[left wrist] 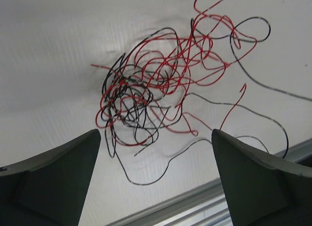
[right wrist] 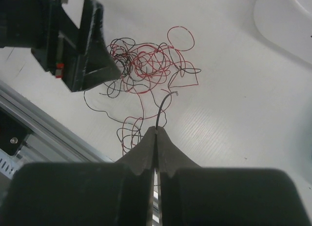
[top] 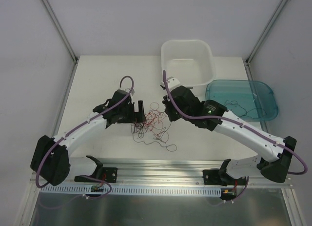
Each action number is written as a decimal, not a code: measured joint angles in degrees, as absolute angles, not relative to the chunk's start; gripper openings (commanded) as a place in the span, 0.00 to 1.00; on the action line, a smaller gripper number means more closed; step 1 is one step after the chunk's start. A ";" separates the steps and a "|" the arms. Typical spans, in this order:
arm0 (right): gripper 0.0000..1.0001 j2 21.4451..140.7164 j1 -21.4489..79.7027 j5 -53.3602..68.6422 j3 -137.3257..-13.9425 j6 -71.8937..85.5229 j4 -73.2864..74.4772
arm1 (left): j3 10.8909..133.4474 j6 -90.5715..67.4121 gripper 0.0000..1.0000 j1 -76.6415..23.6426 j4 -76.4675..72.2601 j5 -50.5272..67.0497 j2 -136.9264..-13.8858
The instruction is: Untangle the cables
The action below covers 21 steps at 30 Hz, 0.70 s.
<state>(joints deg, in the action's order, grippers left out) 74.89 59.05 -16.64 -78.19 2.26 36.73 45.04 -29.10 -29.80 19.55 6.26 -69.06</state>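
right pincer (right wrist: 156, 131) is pressed together, and a black strand (right wrist: 165, 105) rises out of the seam between its tips, so it looks pinched near its end. the short free tip curls off toward 1 o'clock in the right wrist view, and the rest of that strand is hidden under the fingers. left pincer (left wrist: 155, 137) is spread wide and grips nothing. in its own view its two fingers sit at 7 and 5 o'clock of the heap.

the cables (top: 153, 126) lie on the white table (top: 97, 79) between the two pincers. seen from above, the left one is at 10 o'clock of the heap and the right one at 1 o'clock. red and black wires are interlaced in one clump. it is densest on the 8 o'clock side in the left wrist view, with looser loops fanning toward 1 and 3 o'clock. a few long strands trail toward 5 o'clock, near the metal rail (top: 161, 165).

by my reading the job is at an early stage: one strand is in hand, the knot is whole, and no wire lies clearly apart on the table. nearly all the separating is left.

further out, a white tub (top: 168, 65) stands at 1 o'clock and a teal tray (top: 261, 89) at 3 o'clock. a faint dark line shows in the tray, and i cannot tell whether it is a freed strand.
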 measured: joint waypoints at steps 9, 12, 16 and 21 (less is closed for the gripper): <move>0.01 74.83 60.42 -15.88 -76.47 2.31 36.53 | 55.27 -28.97 0.92 -37.17 16.32 -1.96 -88.23; 0.01 74.65 60.82 -15.55 -75.94 2.35 36.38 | 55.77 -29.21 0.78 -38.37 16.21 -4.23 -92.62; 0.01 74.15 61.43 -15.09 -75.31 2.48 36.27 | 56.38 -29.93 0.40 -38.81 16.56 -8.32 -97.14; 0.01 71.07 61.87 -15.18 -74.11 2.52 37.26 | 57.10 -30.96 0.00 -38.54 16.32 -11.88 -98.30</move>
